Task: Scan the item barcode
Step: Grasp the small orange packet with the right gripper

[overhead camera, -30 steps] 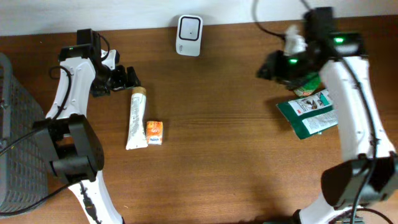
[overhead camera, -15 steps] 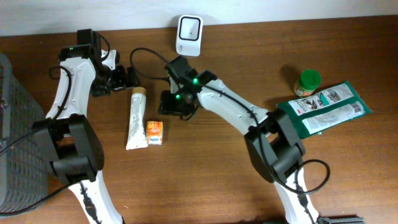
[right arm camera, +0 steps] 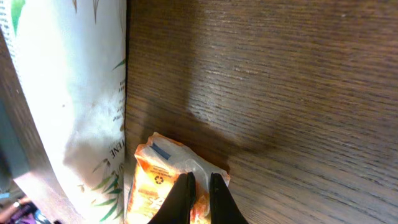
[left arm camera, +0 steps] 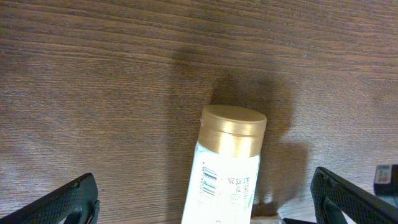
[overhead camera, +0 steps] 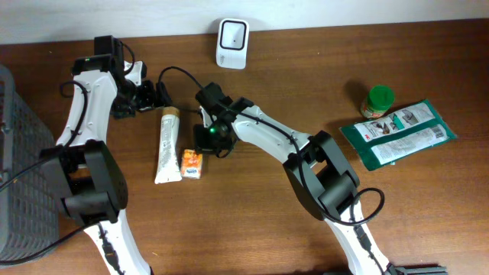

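Orange packet (overhead camera: 190,163) lying just beside the white tube's (overhead camera: 167,145) crimped end, right gripper (right arm camera: 199,190) pressing its fingers nearly together at the packet's corner, grip on the wrapper unclear, left gripper (overhead camera: 155,95) hanging wide open, empty, above the tube's gold cap.

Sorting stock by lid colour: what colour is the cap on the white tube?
Gold. The cap shows best in the left wrist view.

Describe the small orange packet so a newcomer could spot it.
Left of centre on the table lies a long white tube with a gold cap. Beside its lower end sits the orange packet, far smaller and the only orange thing there.
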